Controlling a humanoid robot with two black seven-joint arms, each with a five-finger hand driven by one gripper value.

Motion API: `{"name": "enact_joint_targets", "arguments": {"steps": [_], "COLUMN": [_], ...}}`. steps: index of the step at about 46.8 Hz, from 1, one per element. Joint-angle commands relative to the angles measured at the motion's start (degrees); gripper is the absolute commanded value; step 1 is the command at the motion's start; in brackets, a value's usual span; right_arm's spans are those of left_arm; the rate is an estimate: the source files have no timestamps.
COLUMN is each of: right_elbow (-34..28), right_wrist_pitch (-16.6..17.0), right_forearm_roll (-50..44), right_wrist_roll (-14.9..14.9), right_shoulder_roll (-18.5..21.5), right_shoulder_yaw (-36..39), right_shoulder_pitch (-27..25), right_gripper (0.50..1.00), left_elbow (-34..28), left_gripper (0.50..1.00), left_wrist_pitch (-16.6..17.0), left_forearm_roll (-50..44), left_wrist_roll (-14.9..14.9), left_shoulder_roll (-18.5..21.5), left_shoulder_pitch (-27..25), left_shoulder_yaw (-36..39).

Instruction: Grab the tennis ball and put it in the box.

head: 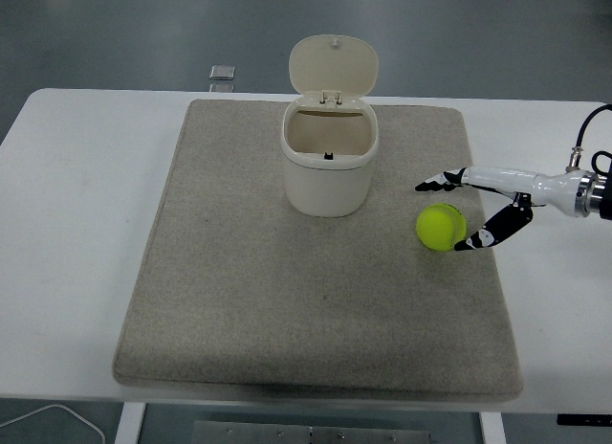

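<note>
On the grey mat [316, 300], right of centre, the tennis ball [441, 227] sits untouched by any firm grip, just right of the open-lidded cream box [330, 162]. Right hand [457, 214] is spread wide around it, fingers [432, 186] above the far side, thumb [475, 241] low at the near right, nothing held yet. Step in hand: grasp. Best to centre the ball between thumb and fingers before closing, or it likely rolls off across the mat. Arm reaches in nearly level from the right edge over the white counter [76, 176], wrist low. Left arm not visible.
</note>
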Motion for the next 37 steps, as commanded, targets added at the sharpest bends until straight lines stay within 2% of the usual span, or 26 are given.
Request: {"name": "enact_joint_targets", "arguments": {"steps": [1,26,30,35,37], "right_elbow": [-0.01,-0.8,-0.8,-0.8,-0.8], "right_wrist_pitch": [-0.47,-2.67,-2.67,-2.67,-2.67], "right_forearm_roll": [-0.36,-1.06,-1.06,-2.03,-2.03], "right_wrist_roll": [0.0,0.0,0.0,0.0,0.0], "right_shoulder_roll": [0.11,1.25,1.17,1.25,1.26], "right_shoulder_yaw": [-0.09,-0.17,-0.17,-0.35,-0.7], "right_shoulder_pitch": [-0.21,-1.26,-1.44,-1.7,-1.79], "right_gripper": [0.926,0.909,0.891,0.832,0.823], "left_elbow": [0.0,0.0,0.0,0.0,0.0], "left_gripper": [0.992,0.99,0.992,0.99,0.992], "left_wrist_pitch": [0.0,0.0,0.0,0.0,0.0], "left_forearm_roll": [0.07,-0.01,-0.02,-0.01,-0.02], "left_wrist_roll": [0.0,0.0,0.0,0.0,0.0], "left_shoulder_roll": [0.0,0.0,0.0,0.0,0.0], "left_shoulder_pitch": [0.0,0.0,0.0,0.0,0.0], "left_shoulder_yaw": [0.0,0.0,0.0,0.0,0.0]}}
